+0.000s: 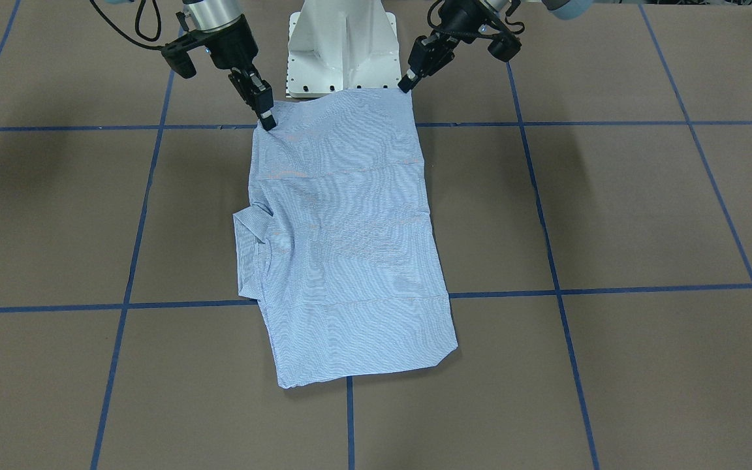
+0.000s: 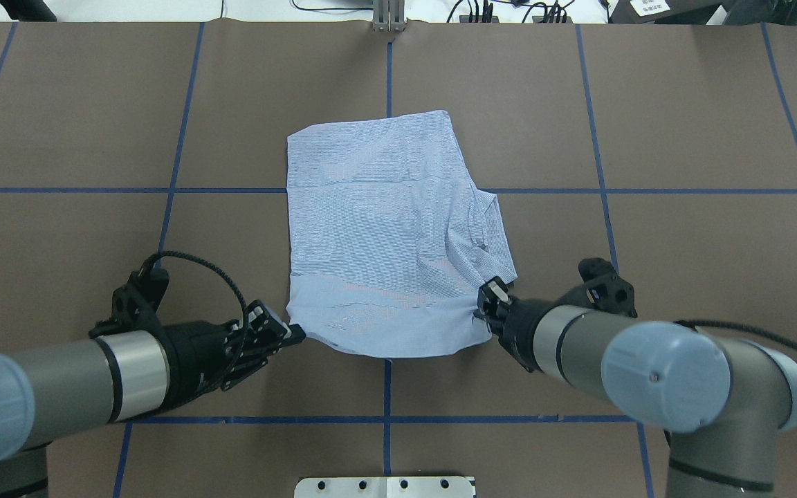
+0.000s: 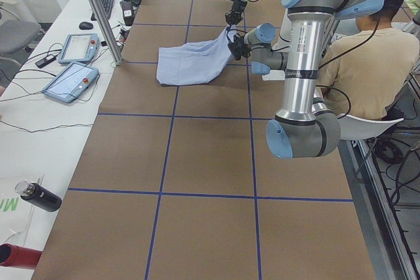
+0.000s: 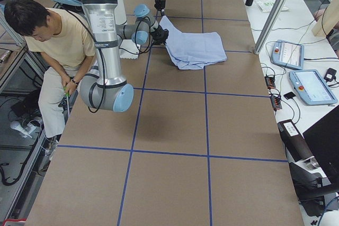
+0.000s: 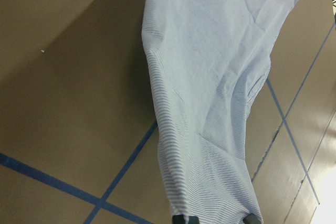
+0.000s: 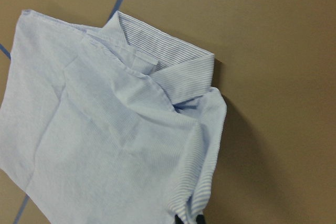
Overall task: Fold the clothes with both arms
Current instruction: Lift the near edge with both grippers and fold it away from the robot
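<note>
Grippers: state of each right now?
Left gripper: closed, pinching one corner of the shirt on the robot's side.
Right gripper: closed, pinching the shirt's other robot-side corner.

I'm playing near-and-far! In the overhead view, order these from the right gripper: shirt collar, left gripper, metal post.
From the right gripper, holding the shirt:
1. Shirt collar, just beyond it.
2. Left gripper, on the view's left.
3. Metal post, at the table's far edge.
</note>
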`<control>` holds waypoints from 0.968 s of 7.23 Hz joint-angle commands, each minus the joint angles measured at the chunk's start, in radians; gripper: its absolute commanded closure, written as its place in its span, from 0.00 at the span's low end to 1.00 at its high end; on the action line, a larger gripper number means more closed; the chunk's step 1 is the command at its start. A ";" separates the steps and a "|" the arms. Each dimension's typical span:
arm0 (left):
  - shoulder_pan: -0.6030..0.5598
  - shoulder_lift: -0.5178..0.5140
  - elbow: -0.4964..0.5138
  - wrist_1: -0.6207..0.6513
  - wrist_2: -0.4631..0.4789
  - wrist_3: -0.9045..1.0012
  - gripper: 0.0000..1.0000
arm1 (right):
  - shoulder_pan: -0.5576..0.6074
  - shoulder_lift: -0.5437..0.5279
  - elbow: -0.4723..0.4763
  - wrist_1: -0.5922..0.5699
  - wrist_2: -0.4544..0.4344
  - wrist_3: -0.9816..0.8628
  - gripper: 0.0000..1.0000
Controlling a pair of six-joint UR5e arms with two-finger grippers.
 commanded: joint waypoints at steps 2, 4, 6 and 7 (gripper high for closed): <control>-0.200 -0.175 0.235 0.005 -0.087 0.090 1.00 | 0.234 0.215 -0.266 0.002 0.196 -0.060 1.00; -0.328 -0.231 0.328 0.004 -0.188 0.159 1.00 | 0.340 0.345 -0.459 0.004 0.299 -0.124 1.00; -0.405 -0.329 0.486 -0.007 -0.203 0.210 1.00 | 0.388 0.472 -0.652 0.005 0.331 -0.228 1.00; -0.417 -0.346 0.531 -0.012 -0.208 0.211 1.00 | 0.402 0.543 -0.757 0.005 0.336 -0.261 1.00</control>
